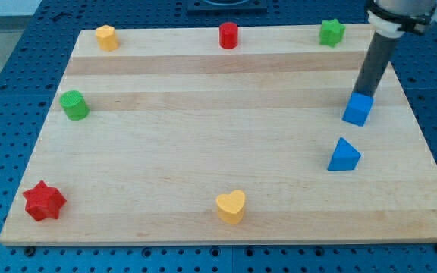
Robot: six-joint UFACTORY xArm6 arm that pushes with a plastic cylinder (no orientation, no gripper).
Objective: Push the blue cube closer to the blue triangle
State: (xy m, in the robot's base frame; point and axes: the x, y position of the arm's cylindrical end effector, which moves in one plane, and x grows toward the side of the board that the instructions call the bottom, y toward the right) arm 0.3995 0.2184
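The blue cube (358, 108) sits at the view's right on the wooden board (203, 144). The blue triangle (344, 155) lies just below it, a short gap apart. My tip (364, 94) is at the cube's top edge, touching or nearly touching its far side. The dark rod rises from there toward the view's top right.
A yellow block (107, 37), a red cylinder (228, 35) and a green star (331, 32) line the top edge. A green cylinder (73, 105) sits at the left, a red star (44, 201) at the bottom left, a yellow heart (231, 206) at the bottom middle.
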